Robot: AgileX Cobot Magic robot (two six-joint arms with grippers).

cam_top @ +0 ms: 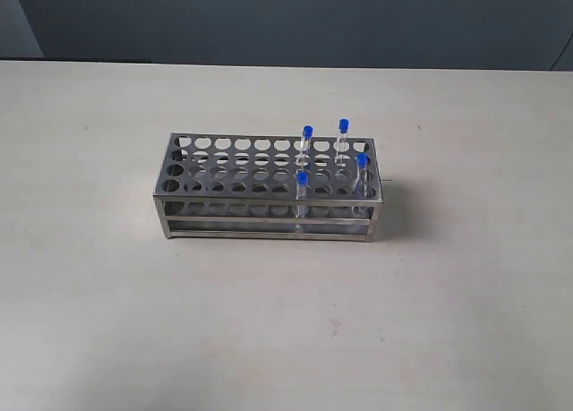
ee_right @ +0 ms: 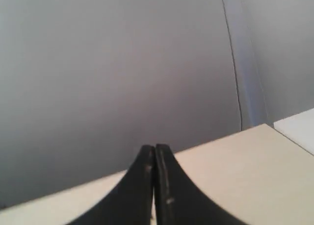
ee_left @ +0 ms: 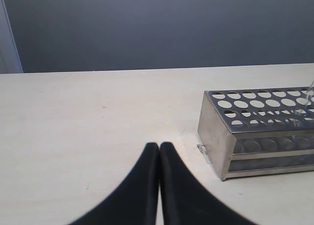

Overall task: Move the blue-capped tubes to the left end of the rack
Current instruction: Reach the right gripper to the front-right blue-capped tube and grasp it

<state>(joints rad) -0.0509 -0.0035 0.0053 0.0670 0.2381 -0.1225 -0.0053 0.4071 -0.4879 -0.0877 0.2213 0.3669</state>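
Note:
The grey metal rack (cam_top: 269,189) stands in the middle of the table in the exterior view. Several blue-capped tubes stand upright in its right part: one at the back (cam_top: 306,141), one at the back right (cam_top: 343,135), one at the front (cam_top: 302,190) and one at the right end (cam_top: 362,171). Neither arm shows in the exterior view. My left gripper (ee_left: 159,145) is shut and empty, apart from the rack (ee_left: 255,132), whose end wall faces it. My right gripper (ee_right: 155,148) is shut and empty, pointing at a grey wall beyond the table edge.
The beige table (cam_top: 107,295) stretches around the rack on all sides. A dark grey wall (cam_top: 286,17) runs behind its far edge. In the right wrist view a white panel (ee_right: 294,129) sits beside the table.

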